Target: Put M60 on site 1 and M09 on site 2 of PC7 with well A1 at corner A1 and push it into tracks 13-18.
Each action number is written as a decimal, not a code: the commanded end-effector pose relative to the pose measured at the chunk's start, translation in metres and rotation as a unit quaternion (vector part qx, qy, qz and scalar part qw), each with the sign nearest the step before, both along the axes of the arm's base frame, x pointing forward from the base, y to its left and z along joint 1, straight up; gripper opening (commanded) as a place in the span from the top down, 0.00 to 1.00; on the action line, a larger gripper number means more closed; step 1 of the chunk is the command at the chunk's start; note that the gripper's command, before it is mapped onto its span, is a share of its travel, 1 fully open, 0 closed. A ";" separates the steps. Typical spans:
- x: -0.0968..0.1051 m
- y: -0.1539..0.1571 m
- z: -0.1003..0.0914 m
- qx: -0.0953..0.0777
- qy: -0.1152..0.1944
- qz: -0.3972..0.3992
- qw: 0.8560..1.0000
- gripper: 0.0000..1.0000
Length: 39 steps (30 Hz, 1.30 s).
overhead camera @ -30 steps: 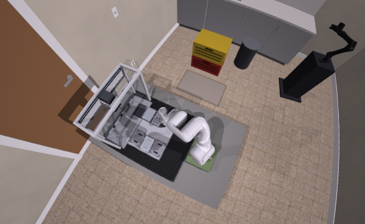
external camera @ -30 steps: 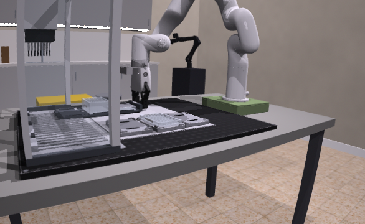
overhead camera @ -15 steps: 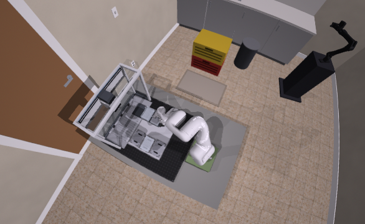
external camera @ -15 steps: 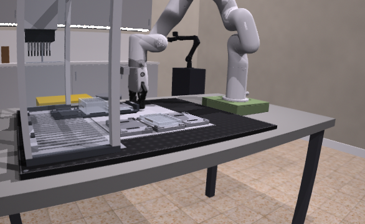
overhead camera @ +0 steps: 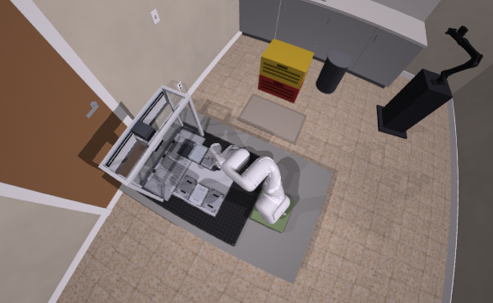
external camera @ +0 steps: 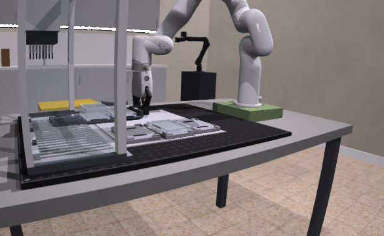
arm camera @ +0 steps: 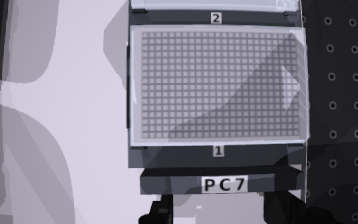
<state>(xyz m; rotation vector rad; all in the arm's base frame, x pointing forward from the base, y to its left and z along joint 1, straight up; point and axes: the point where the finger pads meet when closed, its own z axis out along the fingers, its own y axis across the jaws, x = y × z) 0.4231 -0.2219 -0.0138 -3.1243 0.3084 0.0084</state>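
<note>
One carrier PC7 (arm camera: 219,170) on the pale apron, two plates on it: the 384-well plate M60 (arm camera: 219,85) flat on site 1, just beyond the handle label, and a deep-well block M09 (external camera: 94,111) on site 2 beyond that (only its near edge shows in the wrist view). One more plate, M06 (external camera: 170,126), sits in the middle of three nests (external camera: 166,129); the two nests either side hold nothing. Carrier long axis runs near-to-far in the wrist view, handle end nearest the camera, rails (external camera: 67,139) at the far end. Arm reaches out from its green base (external camera: 248,110), wrist straight down over the handle. Gripper (external camera: 141,106) spread wide, gripping nothing, fingers both behind the handle's near end.
</note>
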 end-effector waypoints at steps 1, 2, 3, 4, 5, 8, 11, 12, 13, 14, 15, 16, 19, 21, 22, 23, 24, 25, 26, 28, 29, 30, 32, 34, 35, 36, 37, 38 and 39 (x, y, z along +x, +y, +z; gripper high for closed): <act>0.004 -0.001 0.002 0.000 -0.002 0.000 1.000 0.19; 0.005 -0.001 0.002 0.000 -0.002 0.000 1.000 0.19; 0.006 -0.002 0.002 0.000 -0.002 0.000 1.000 0.19; 0.007 -0.002 0.002 0.000 -0.002 0.000 1.000 0.19; 0.008 -0.002 0.002 0.000 -0.002 0.000 1.000 0.19; 0.011 -0.003 0.002 0.000 -0.002 0.000 1.000 0.19; 0.014 -0.003 0.002 0.000 -0.002 0.000 1.000 0.19; 0.015 -0.003 0.002 0.000 -0.002 0.000 1.000 0.19; 0.016 -0.004 0.002 0.000 -0.002 0.000 1.000 0.19; 0.017 -0.004 0.002 0.000 -0.002 0.000 1.000 0.19; 0.017 -0.004 0.002 0.000 -0.002 0.000 1.000 0.19; 0.017 -0.004 0.002 0.000 -0.002 0.000 1.000 0.19; 0.019 -0.004 0.002 0.000 -0.002 0.000 1.000 0.19; 0.021 -0.005 0.002 0.000 -0.002 0.000 1.000 0.19; 0.022 -0.005 0.002 0.000 -0.002 0.000 1.000 0.19; 0.023 -0.005 0.002 0.000 -0.002 0.000 1.000 0.19; 0.024 -0.005 0.002 0.000 -0.002 0.000 1.000 0.19; 0.025 -0.006 0.002 0.000 -0.002 0.000 1.000 0.19; 0.026 -0.006 0.002 0.000 -0.002 0.000 1.000 0.19; 0.028 -0.006 0.002 0.000 -0.002 0.000 1.000 0.19; 0.029 -0.006 0.002 0.000 -0.002 0.000 1.000 0.19; 0.030 -0.007 0.002 0.000 -0.002 0.000 1.000 0.19; 0.031 -0.007 0.002 0.000 -0.002 0.000 1.000 0.19; 0.032 -0.007 0.002 0.000 -0.002 0.000 1.000 0.19; 0.033 -0.007 0.002 0.000 -0.002 0.000 1.000 0.19; 0.034 -0.007 0.002 0.000 -0.002 0.000 1.000 0.19; 0.035 -0.007 0.002 0.000 -0.002 0.000 1.000 0.19; 0.036 -0.008 0.002 0.000 -0.002 0.000 1.000 0.19; 0.037 -0.008 0.002 0.000 -0.002 0.000 1.000 0.19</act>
